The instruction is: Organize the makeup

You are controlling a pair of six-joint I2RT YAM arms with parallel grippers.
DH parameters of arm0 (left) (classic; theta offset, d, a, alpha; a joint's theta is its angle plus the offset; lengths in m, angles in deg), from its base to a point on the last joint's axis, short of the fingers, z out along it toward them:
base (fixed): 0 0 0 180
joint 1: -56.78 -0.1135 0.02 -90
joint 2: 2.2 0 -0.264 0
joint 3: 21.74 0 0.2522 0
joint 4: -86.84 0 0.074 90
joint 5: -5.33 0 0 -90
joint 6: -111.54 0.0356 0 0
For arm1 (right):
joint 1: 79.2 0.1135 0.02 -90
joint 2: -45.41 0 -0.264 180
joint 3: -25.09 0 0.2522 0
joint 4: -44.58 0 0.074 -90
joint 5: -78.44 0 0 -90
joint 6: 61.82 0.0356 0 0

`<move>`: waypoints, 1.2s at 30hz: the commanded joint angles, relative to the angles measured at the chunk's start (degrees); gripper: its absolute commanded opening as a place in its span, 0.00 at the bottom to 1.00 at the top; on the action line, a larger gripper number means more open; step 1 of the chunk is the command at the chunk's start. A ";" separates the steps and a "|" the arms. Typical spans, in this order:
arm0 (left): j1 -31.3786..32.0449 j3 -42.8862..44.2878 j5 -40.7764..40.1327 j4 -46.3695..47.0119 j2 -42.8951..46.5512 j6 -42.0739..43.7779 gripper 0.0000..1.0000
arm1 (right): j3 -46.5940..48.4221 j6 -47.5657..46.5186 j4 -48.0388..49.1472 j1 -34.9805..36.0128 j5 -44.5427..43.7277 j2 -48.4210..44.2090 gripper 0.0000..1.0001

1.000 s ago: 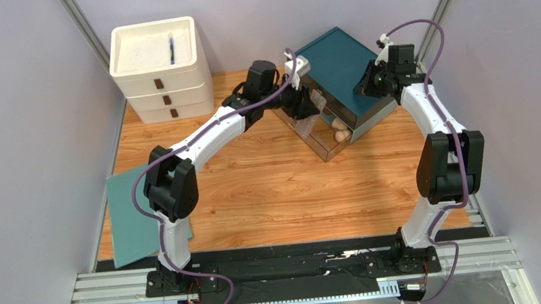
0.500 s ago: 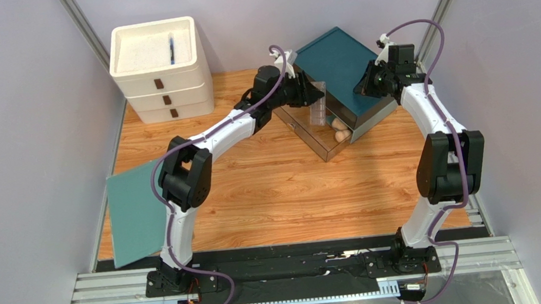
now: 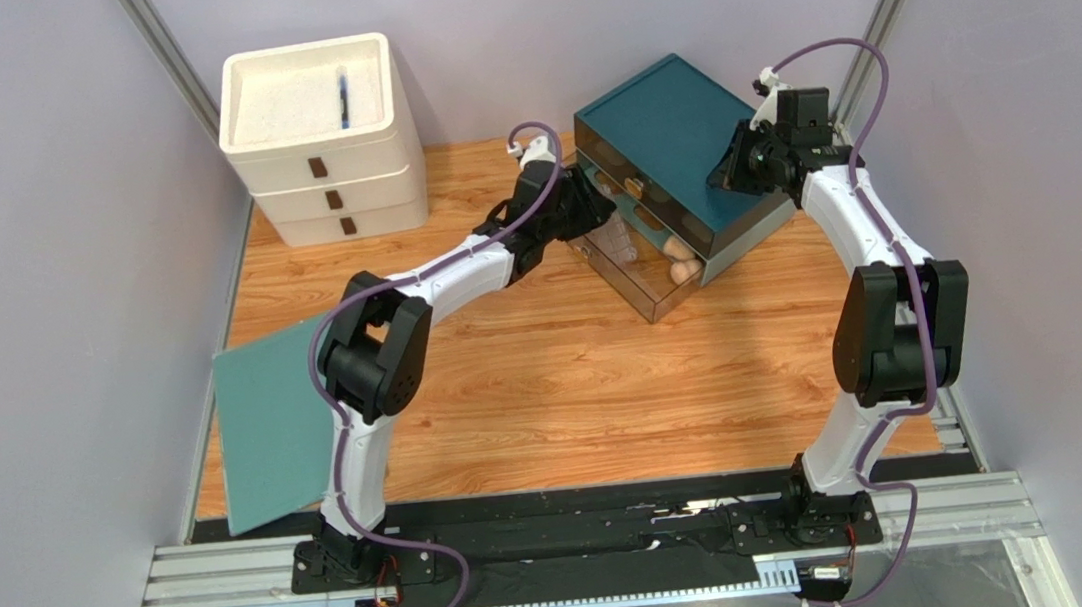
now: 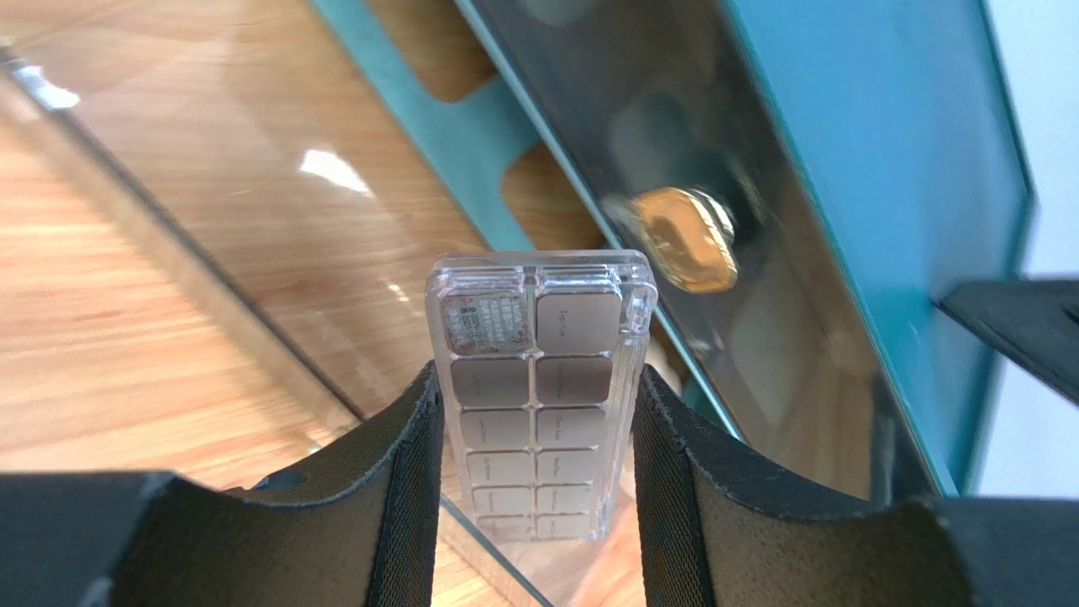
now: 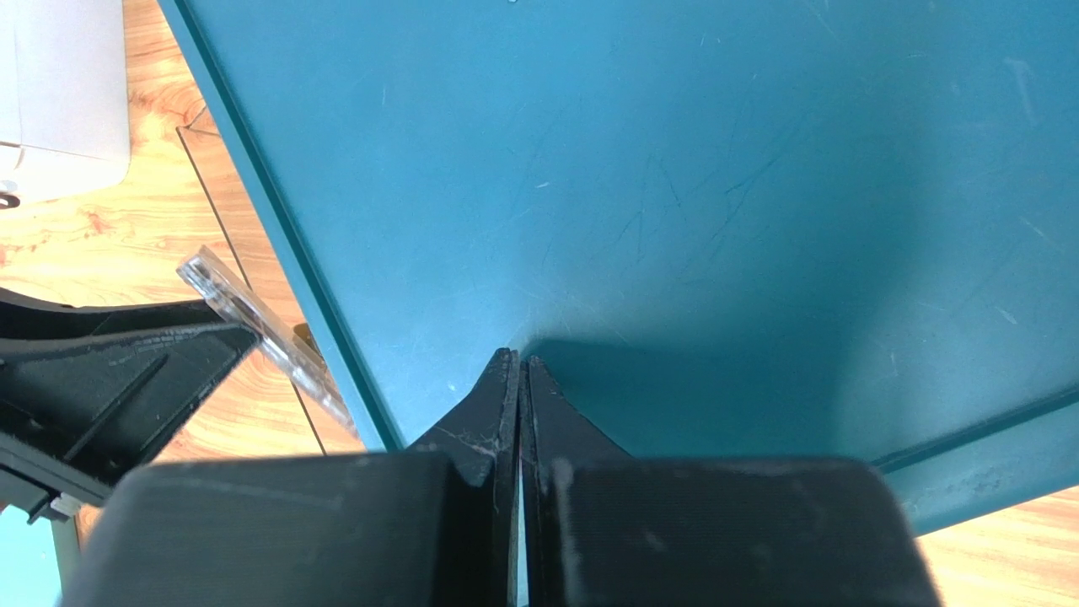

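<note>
Two sponges [image 3: 683, 271] lie in the drawer [image 3: 617, 278] below; our left end effector [image 4: 538, 380] pinches the palette [image 4: 538, 395], right end effector [image 5: 521, 367] pressed together.

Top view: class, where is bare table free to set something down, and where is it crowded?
Free: the table's wide middle between the left arm and right arm, from the clear drawer to the near rail; also a strip between the white drawer unit and teal box. Crowded: at the drawer, where the left gripper holds the palette.

We count one gridded palette [image 4: 538, 392], two beige sponges [image 3: 683, 272], one teal box [image 3: 673, 131], one white drawer unit [image 3: 317, 124], one teal sheet [image 3: 265, 423].
</note>
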 commanded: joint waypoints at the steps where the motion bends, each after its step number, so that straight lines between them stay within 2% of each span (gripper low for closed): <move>1: 0.10 5.19 -7.42 -4.53 1.04 -3.07 0.00 | -3.54 -2.60 -14.80 0.28 -2.44 5.64 0.00; 5: -0.25 10.11 -6.99 -6.03 -1.51 -5.10 0.07 | -3.54 -2.69 -14.98 0.28 -2.44 5.73 0.00; 12: -0.34 15.13 -6.54 -13.67 -4.50 -7.99 0.44 | -3.54 -2.86 -15.15 -0.15 -2.44 5.91 0.00; 21: -0.69 16.10 -5.58 -18.42 -5.82 -12.03 0.47 | -3.19 -2.86 -15.33 -0.68 -2.26 5.82 0.00; 31: -1.66 20.23 -1.19 -20.19 -8.72 -14.41 0.57 | -3.10 -2.86 -15.42 -0.68 -2.52 5.47 0.00; 33: -1.83 20.23 -1.10 -20.02 -8.55 -14.68 0.77 | -3.28 -2.95 -15.50 -0.68 -2.53 5.38 0.00; 36: -1.92 20.14 -0.57 -19.40 -8.55 -14.68 0.78 | -3.28 -2.86 -15.42 -0.68 -2.53 5.38 0.00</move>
